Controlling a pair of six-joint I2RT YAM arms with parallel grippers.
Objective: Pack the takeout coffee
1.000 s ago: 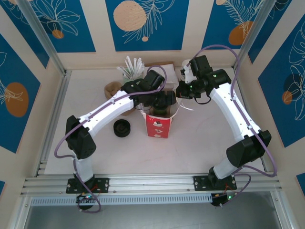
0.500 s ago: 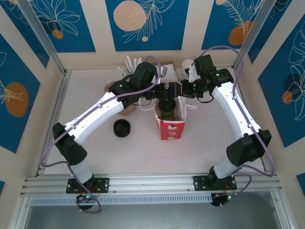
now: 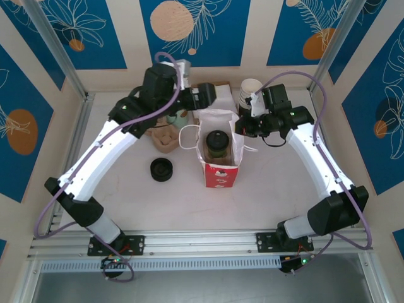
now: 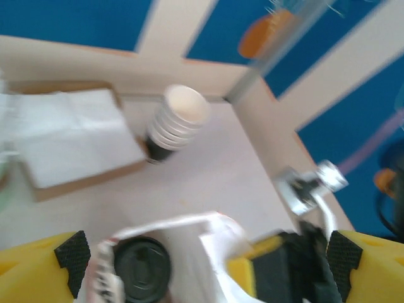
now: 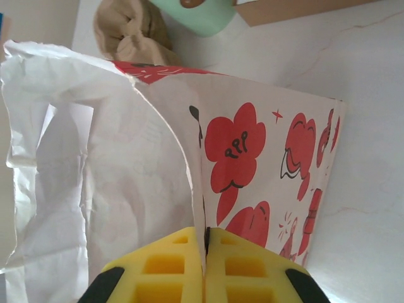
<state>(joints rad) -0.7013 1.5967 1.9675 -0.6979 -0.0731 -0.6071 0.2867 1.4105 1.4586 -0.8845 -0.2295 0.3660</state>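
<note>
The takeout coffee, a paper cup with a round black lid, stands upright inside the open white paper bag with red prints at the table's middle. My left gripper is open and empty, raised behind the bag. In the left wrist view the coffee's black lid sits below, between the wide yellow fingers of the left gripper. My right gripper is shut on the bag's right wall. In the right wrist view the right gripper pinches the bag's paper edge.
A low stack of loose black lids lies left of the bag. A stack of white cups and a cardboard box of napkins stand at the back. A brown paper holder sits left of the bag.
The left gripper has pulled up and back from the bag's mouth, leaving the coffee inside. The bag has shifted slightly right. The right gripper keeps its pinch on the bag.
</note>
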